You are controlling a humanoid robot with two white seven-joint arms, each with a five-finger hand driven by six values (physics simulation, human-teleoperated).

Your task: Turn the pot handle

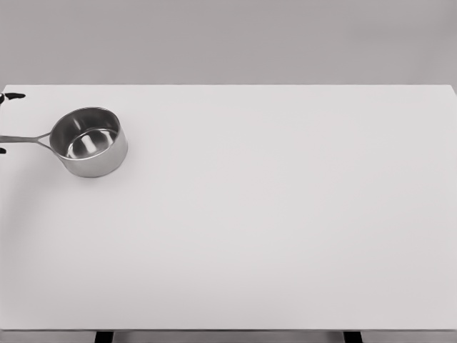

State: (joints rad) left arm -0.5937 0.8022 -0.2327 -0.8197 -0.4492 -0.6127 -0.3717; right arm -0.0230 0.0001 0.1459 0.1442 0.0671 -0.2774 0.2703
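Shiny round steel pot (89, 141) on the white table (285, 214).
Dark fingertips (13, 96), possibly a hand's, show just beyond its thin handle (25, 139); their grip cannot be told.

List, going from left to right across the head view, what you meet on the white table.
Dark fingertips at the left edge → pot handle → steel pot → bare white table out to the right edge.
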